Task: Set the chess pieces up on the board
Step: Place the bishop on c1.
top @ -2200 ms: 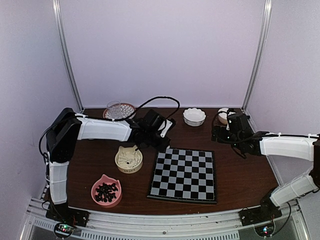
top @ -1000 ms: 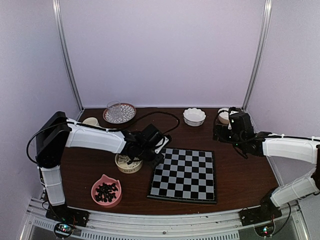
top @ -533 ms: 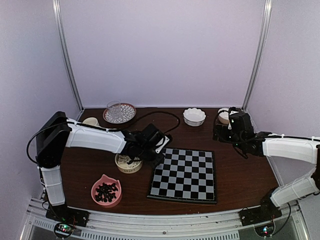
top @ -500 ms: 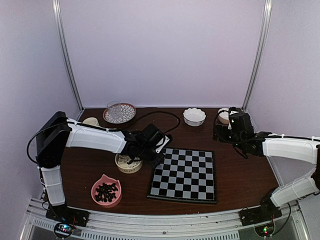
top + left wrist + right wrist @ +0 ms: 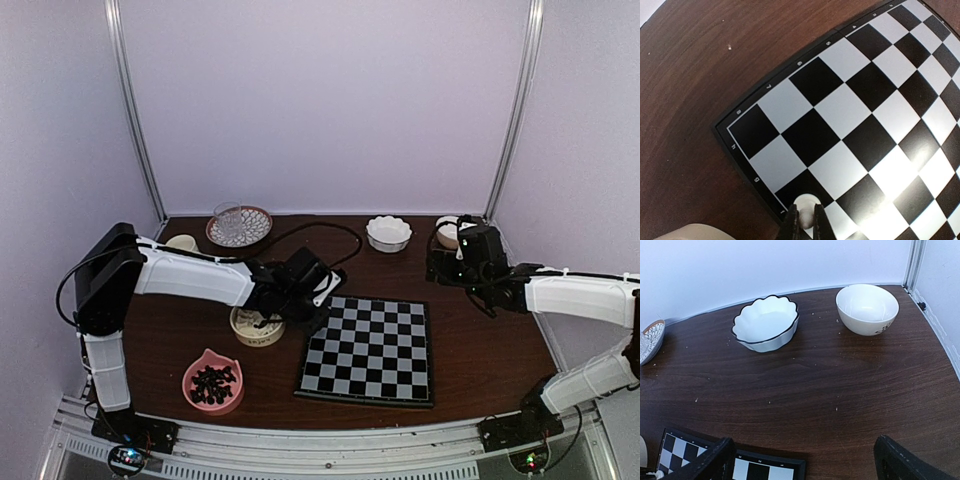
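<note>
Scanning the containers first: the pink bowl [image 5: 212, 382] at the near left held a heap of dark pieces, and the cream bowl [image 5: 255, 328] beside the board [image 5: 368, 350] sat half under the left arm, its contents too hidden to call. At the back stood a patterned plate [image 5: 238, 225] carrying a glass, a scalloped white bowl [image 5: 766, 322] and a round white bowl [image 5: 867, 308].

Compared with two seconds earlier, the left arm had swung forward from behind the board to its left edge; over the last second it barely shifted, and the right arm held its place.

The left gripper [image 5: 806, 222] was clamped on a white chess piece [image 5: 805, 201] over the board's lettered border. Its rounded head faced the wrist camera, with the long axis running along the fingers (base showing beyond the head). The right gripper [image 5: 805, 465] hung with jaws spread wide, holding nothing, above the table [image 5: 480, 340] near the board's far right corner.
</note>
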